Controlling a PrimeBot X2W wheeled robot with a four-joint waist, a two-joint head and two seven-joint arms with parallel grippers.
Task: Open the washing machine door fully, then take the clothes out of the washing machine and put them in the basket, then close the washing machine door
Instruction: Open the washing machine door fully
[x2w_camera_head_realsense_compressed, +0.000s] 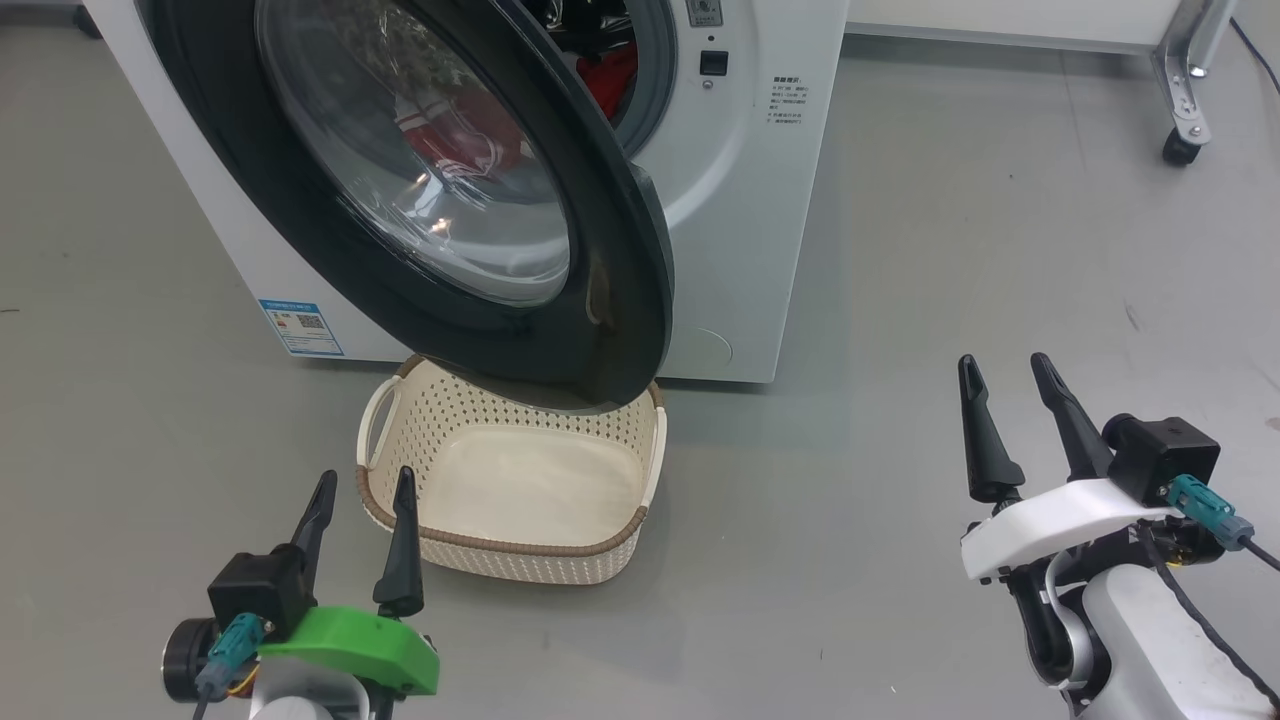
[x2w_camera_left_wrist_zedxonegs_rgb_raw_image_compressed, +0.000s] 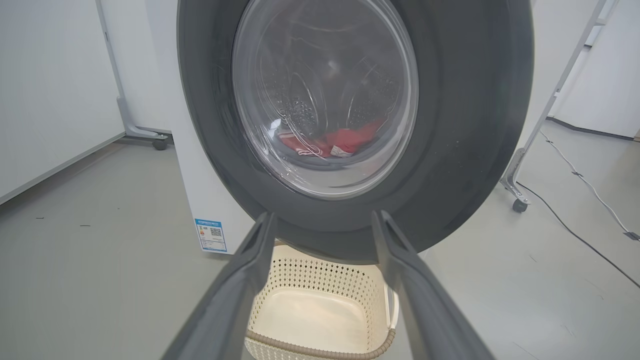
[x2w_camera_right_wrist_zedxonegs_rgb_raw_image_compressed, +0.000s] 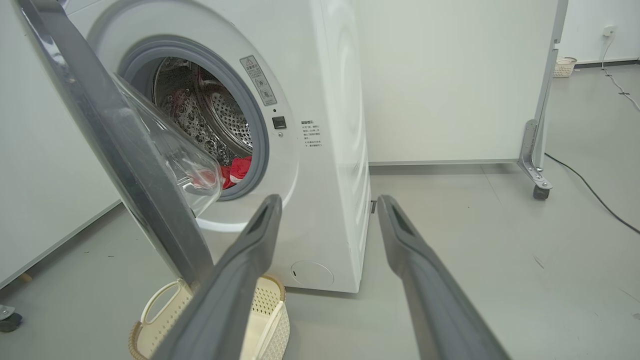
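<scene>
The white washing machine (x2w_camera_head_realsense_compressed: 745, 200) stands ahead on the grey floor. Its round black door (x2w_camera_head_realsense_compressed: 620, 300) with the glass bowl window hangs partly open over the basket's far end. Red clothes (x2w_camera_head_realsense_compressed: 610, 80) lie in the drum, the same clothes (x2w_camera_left_wrist_zedxonegs_rgb_raw_image_compressed: 345, 142) seen through the glass and past the door's edge as clothes (x2w_camera_right_wrist_zedxonegs_rgb_raw_image_compressed: 237, 170). The cream basket (x2w_camera_head_realsense_compressed: 520, 560) sits empty on the floor below the door. My left gripper (x2w_camera_head_realsense_compressed: 362, 488) is open by the basket's near left rim, holding nothing. My right gripper (x2w_camera_head_realsense_compressed: 1005, 365) is open over bare floor to the right, well clear of the machine.
A wheeled metal frame leg (x2w_camera_head_realsense_compressed: 1185, 100) stands at the back right, with a black cable (x2w_camera_right_wrist_zedxonegs_rgb_raw_image_compressed: 595, 192) trailing over the floor. A white panel (x2w_camera_right_wrist_zedxonegs_rgb_raw_image_compressed: 450, 80) stands behind the machine. Grey floor spreads to the right of the basket and machine.
</scene>
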